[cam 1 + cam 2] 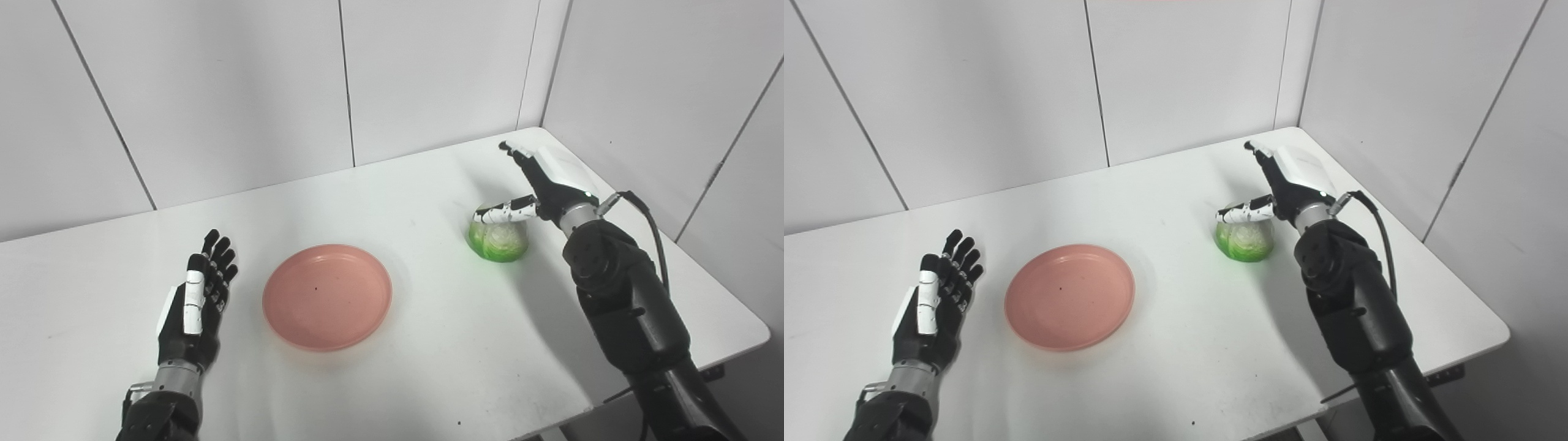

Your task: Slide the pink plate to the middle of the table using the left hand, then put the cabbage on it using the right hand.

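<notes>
Right hand (pixel 554 184) is hovering over the far-right part of the white table (pixel 429 380) in the left eye view, fingers spread and holding nothing, its thumb reaching across the top of the green cabbage (pixel 497 240). That cabbage is sitting just below and to the left of the palm, so the closing grasp would need to come down and leftward. Left hand (pixel 196 303) is resting open and empty near the front-left, just beside the pink plate (pixel 327 297), which is lying flat near the table's middle.

Switching to the right eye view, the right hand (pixel 1289 177) is showing the same splayed fingers, with the cabbage (pixel 1244 240) tucked under its thumb; whether the thumb is actually touching is hard to tell. Pink plate (pixel 1070 297) is lying well apart from the cabbage, to its left and nearer the robot, so I judge the carry will be running leftward. Left hand (pixel 931 306) is waiting open beside the plate.
</notes>
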Motion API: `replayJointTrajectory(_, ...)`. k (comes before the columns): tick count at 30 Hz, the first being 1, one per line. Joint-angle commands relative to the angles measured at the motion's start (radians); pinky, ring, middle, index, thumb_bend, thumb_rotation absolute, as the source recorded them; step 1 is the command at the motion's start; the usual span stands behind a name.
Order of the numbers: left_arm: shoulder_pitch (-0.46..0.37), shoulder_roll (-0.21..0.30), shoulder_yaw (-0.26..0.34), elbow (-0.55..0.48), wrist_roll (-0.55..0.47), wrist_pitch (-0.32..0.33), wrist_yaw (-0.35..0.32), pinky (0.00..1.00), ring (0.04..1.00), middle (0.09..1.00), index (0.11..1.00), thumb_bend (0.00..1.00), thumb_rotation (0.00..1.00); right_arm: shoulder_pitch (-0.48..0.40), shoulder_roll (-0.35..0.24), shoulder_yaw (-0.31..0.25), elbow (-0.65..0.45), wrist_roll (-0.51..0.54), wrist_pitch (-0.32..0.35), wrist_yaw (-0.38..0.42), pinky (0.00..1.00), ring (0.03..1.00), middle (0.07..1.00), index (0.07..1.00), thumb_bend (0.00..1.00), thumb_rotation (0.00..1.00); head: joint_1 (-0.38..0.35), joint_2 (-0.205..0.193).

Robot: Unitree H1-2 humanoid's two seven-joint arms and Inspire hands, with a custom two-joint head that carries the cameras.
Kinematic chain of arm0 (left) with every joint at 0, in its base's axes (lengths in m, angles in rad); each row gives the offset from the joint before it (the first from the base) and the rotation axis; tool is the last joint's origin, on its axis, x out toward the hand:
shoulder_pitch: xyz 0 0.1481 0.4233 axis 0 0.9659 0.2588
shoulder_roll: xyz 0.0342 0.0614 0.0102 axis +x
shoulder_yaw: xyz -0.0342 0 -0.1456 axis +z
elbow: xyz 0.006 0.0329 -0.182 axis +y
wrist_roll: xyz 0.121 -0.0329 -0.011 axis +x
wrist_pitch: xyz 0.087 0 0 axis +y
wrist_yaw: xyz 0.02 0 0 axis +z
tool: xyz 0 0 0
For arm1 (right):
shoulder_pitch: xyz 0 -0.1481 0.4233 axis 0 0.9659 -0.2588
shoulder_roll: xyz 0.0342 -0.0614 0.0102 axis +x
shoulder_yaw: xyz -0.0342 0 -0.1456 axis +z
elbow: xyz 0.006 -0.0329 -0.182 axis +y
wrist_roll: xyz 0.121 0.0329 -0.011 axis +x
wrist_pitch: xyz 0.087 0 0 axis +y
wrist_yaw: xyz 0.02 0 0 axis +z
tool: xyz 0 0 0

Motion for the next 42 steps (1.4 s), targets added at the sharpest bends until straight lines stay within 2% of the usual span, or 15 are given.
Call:
replayJointTrajectory(1, 0.05, 0.006, -0.001, 0.026, -0.004, -0.019, -0.014, 1.0, 1.0, 1.0, 1.0, 0.83, 0.99, -0.049, -0.025, -0.004, -0.013, -0.034, -0.001, 0.013, 0.92, 0.894, 0.904, 0.897, 1.0, 0.39, 0.002, 0.003)
replayJointTrajectory(2, 0.05, 0.007, -0.001, 0.026, -0.003, -0.02, -0.014, 1.0, 1.0, 1.0, 1.0, 0.83, 0.99, -0.05, -0.022, -0.005, -0.011, -0.042, 0.0, 0.025, 0.96, 0.912, 0.917, 0.905, 1.0, 0.4, 0.002, 0.003)
replayJointTrajectory(6, 0.051, 0.008, -0.004, 0.023, -0.003, -0.024, -0.019, 1.0, 1.0, 1.0, 1.0, 0.83, 0.99, -0.051, -0.019, 0.001, 0.001, -0.046, -0.001, 0.051, 1.0, 0.923, 0.924, 0.907, 1.0, 0.36, 0.006, 0.007)
replayJointTrajectory(11, 0.059, 0.011, -0.005, -0.005, -0.011, -0.004, -0.025, 1.0, 1.0, 1.0, 1.0, 0.81, 0.98, -0.048, -0.033, 0.027, 0.026, -0.024, -0.002, 0.041, 0.92, 0.925, 0.949, 0.939, 1.0, 0.35, 0.008, 0.012)
replayJointTrajectory(17, 0.062, 0.005, -0.007, -0.015, -0.003, 0.011, -0.014, 1.0, 1.0, 1.0, 1.0, 0.83, 0.98, -0.042, -0.043, 0.057, 0.04, -0.011, -0.008, 0.021, 0.81, 0.89, 0.93, 0.906, 1.0, 0.34, 0.008, 0.015)
replayJointTrajectory(20, 0.059, 0.002, -0.008, -0.014, -0.002, 0.014, -0.012, 1.0, 1.0, 1.0, 1.0, 0.83, 0.98, -0.041, -0.035, 0.053, 0.043, 0.006, -0.003, 0.028, 0.73, 0.88, 0.919, 0.884, 1.0, 0.28, 0.008, 0.016)
replayJointTrajectory(26, 0.064, 0.009, -0.009, -0.026, 0.001, 0.013, -0.015, 1.0, 1.0, 1.0, 1.0, 0.82, 0.98, -0.049, -0.018, 0.029, 0.051, 0.018, -0.001, 0.072, 0.67, 0.842, 0.904, 0.87, 0.95, 0.18, 0.009, 0.018)
replayJointTrajectory(29, 0.063, 0.007, -0.011, -0.022, -0.004, 0.013, -0.02, 1.0, 1.0, 1.0, 1.0, 0.83, 0.98, -0.048, -0.024, 0.034, 0.05, 0.026, -0.001, 0.071, 0.67, 0.825, 0.887, 0.852, 0.95, 0.14, 0.013, 0.021)
replayJointTrajectory(34, 0.065, 0.001, -0.012, -0.034, 0.001, 0.025, -0.007, 1.0, 1.0, 1.0, 1.0, 0.84, 0.98, -0.046, -0.025, 0.04, 0.054, 0.018, -0.001, 0.054, 0.62, 0.75, 0.826, 0.805, 0.9, 0.01, 0.013, 0.024)
replayJointTrajectory(42, 0.068, 0.004, -0.014, -0.044, 0.0, 0.028, -0.007, 1.0, 1.0, 1.0, 1.0, 0.84, 0.98, -0.042, -0.042, 0.059, 0.061, 0.035, -0.004, 0.028, 0.58, 0.678, 0.789, 0.758, 0.83, 0.0, 0.013, 0.024)
